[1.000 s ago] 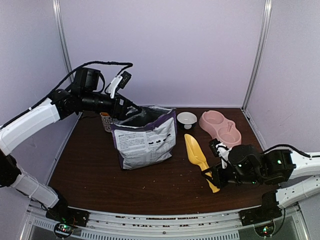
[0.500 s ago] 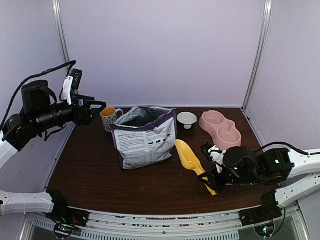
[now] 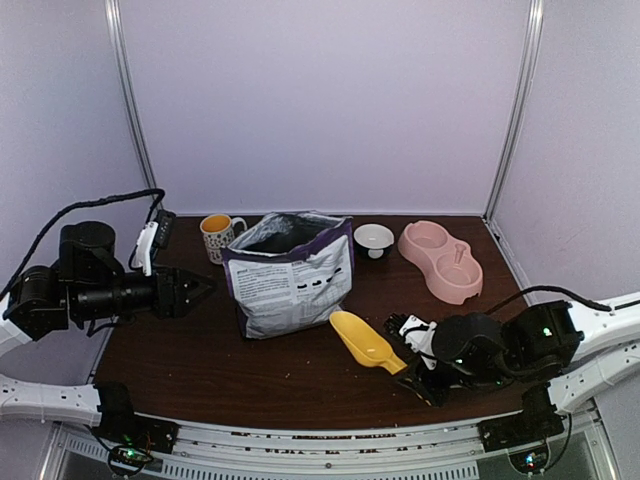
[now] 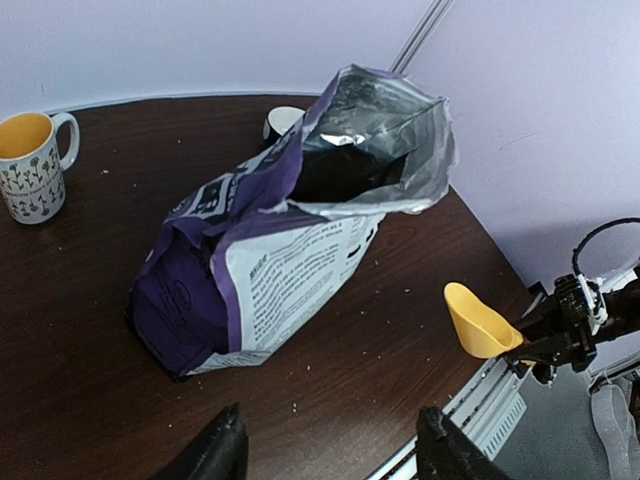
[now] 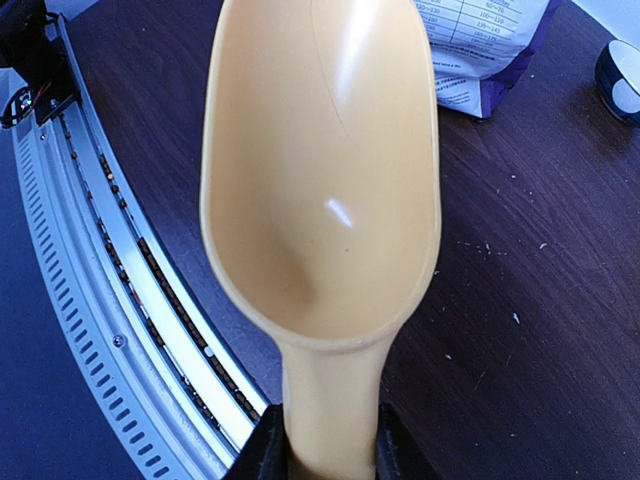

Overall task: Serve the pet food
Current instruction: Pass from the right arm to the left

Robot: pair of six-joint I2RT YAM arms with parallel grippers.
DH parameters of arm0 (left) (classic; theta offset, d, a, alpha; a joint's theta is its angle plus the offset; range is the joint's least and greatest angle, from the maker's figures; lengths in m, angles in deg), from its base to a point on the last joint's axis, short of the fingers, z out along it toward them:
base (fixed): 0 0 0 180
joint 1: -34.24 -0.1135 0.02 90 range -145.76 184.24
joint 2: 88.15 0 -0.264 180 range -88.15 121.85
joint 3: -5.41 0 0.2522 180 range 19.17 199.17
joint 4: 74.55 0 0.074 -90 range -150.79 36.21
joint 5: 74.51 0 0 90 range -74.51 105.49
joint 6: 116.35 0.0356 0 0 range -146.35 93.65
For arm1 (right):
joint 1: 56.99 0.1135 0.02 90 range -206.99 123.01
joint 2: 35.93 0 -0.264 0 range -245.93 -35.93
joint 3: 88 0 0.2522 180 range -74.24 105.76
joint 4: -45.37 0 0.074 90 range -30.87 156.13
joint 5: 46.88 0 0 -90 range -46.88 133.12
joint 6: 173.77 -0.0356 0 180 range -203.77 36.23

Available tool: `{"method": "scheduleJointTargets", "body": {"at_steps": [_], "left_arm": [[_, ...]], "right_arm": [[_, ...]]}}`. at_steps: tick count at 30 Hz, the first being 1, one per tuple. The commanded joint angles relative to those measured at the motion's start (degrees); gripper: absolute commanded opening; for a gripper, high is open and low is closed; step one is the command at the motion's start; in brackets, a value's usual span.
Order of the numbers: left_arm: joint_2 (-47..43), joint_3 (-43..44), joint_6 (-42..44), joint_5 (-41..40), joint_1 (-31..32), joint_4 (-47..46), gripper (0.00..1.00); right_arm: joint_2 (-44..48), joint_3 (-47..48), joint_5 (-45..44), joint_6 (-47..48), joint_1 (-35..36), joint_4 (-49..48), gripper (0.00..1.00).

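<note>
The purple bag point(image 3: 290, 285) stands upright in the middle of the dark table point(image 3: 300, 375), its silver-lined mouth gaping towards the ceiling. The pet food itself I can't make out from here. The inside of the bag is just a dark hollow, and the pale specks point(image 5: 515, 318) scattered on the tabletop are too small to say what they are.

The left pincer point(image 4: 335, 455) hangs off to the left of the bag, at about its height and pointing towards it, but well apart from it. Its two fingers point(image 4: 225, 450) are spread, with only bare table showing between them.

The right pincer point(image 5: 330, 455) sits low near the front edge, to the right of the bag and nearer to me than it. It is pinched on the handle of the yellow scoop point(image 3: 365, 342), one finger pressed against each side. The scoop sticks out to the left, raised off the wood, with its rounded tip aimed towards the bag's lower right corner and stopping short of it. Its hollow shows only smooth, glossy plastic.

A spotted mug point(image 3: 217, 236) with a yellow inside stands behind the bag's left shoulder. A small white bowl point(image 3: 374, 238) and a pink double bowl point(image 3: 441, 260) sit behind it on the right, towards the back wall.
</note>
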Motion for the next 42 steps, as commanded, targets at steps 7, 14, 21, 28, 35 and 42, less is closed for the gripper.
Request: {"method": "scheduleJointTargets", "body": {"at_steps": [7, 14, 21, 28, 35, 42], "left_arm": [[1.45, -7.37, -12.48, -1.32, 5.96, -3.98, 0.53], [4.69, -12.69, -17.37, 1.29, 9.25, -16.14, 0.49], [9.63, -13.17, -17.77, 4.09, 10.63, -22.24, 0.5], [11.61, -14.02, -18.19, 7.36, 10.68, -26.78, 0.5], [13.6, -14.79, -19.51, 11.12, 10.75, -29.84, 0.4], [15.95, -13.58, -19.04, 15.12, 11.2, -30.06, 0.4]], "right_arm": [[-3.83, 4.63, -3.73, 1.55, 3.33, 0.86, 0.0], [-9.08, 8.27, -6.8, 2.79, 6.4, 1.66, 0.0], [-16.01, 14.37, -10.92, 5.97, 10.31, 3.77, 0.0], [-21.5, 18.14, -16.49, 8.38, 13.64, 5.15, 0.0], [-20.55, 18.16, -17.73, 9.9, 13.72, 3.72, 0.0], [-20.52, 18.47, -18.84, 9.76, 13.73, 4.39, 0.0]]}}
